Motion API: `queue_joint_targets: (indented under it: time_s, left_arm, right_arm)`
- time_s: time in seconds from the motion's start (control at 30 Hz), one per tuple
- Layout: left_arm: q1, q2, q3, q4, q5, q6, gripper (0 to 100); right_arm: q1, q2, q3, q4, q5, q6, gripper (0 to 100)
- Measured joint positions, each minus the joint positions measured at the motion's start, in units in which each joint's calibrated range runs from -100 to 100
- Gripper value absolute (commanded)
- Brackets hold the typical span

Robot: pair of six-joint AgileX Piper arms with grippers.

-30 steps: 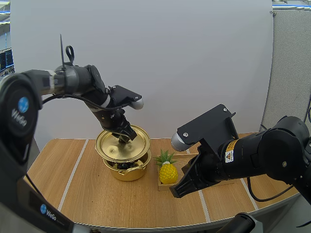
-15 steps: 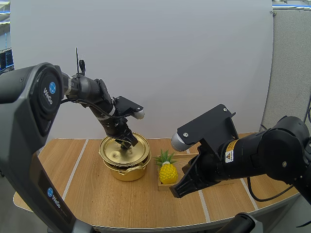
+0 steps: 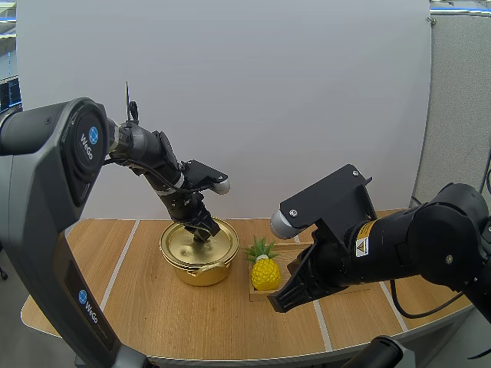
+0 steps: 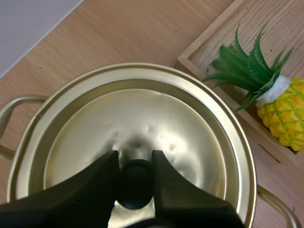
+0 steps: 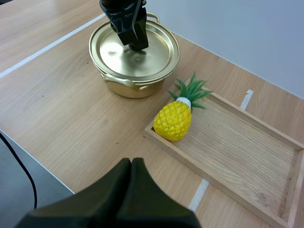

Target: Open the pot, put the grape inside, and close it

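Table: wooden; pot stands on it, lid seated
Left gripper: pinching the knob on the lid
Right gripper: pressed together; near tray, well apart from pot

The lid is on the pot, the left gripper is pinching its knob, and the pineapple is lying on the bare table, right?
Not quite: the pineapple lies inside the wooden tray, near the pot, as the right wrist view shows. The lid does sit on the pot, with the left gripper pinching its knob.
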Motion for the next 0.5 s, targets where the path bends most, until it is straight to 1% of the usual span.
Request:
queue_joint_targets:
  time_s: [0.2, 0.23, 0.27, 0.33, 0.37, 0.43, 0.47, 0.5]
  left_arm:
    - [0.00, 0.6, -0.2, -1.1, 0.4, 0.2, 0]
    - [0.00, 0.6, -0.2, -1.2, 0.4, 0.3, 1]
    - [0.00, 0.6, -0.2, -1.2, 0.4, 0.3, 6]
    - [0.00, 0.6, -0.2, -1.3, 0.6, 0.3, 24]
    - [0.00, 0.6, -0.3, -1.3, 0.8, 0.3, 40]
    - [0.00, 0.6, -0.3, -1.3, 1.3, 0.4, 79]
    - [0.00, 0.6, -0.3, -1.4, 2.4, 0.4, 100]
    - [0.00, 0.6, -0.3, -1.6, 3.5, 0.6, 100]
  right_arm:
    - [0.0, 0.0, 0.0, 0.0, 0.0, 0.0, 0]
    - [0.0, 0.0, 0.0, 0.0, 0.0, 0.0, 0]
    - [0.0, 0.0, 0.0, 0.0, 0.0, 0.0, 0]
    - [0.0, 0.0, 0.0, 0.0, 0.0, 0.0, 0]
    - [0.0, 0.0, 0.0, 0.0, 0.0, 0.0, 0]
    - [0.0, 0.0, 0.0, 0.0, 0.0, 0.0, 0]
    - [0.0, 0.0, 0.0, 0.0, 0.0, 0.0, 0]
    - [0.0, 0.0, 0.0, 0.0, 0.0, 0.0, 0]
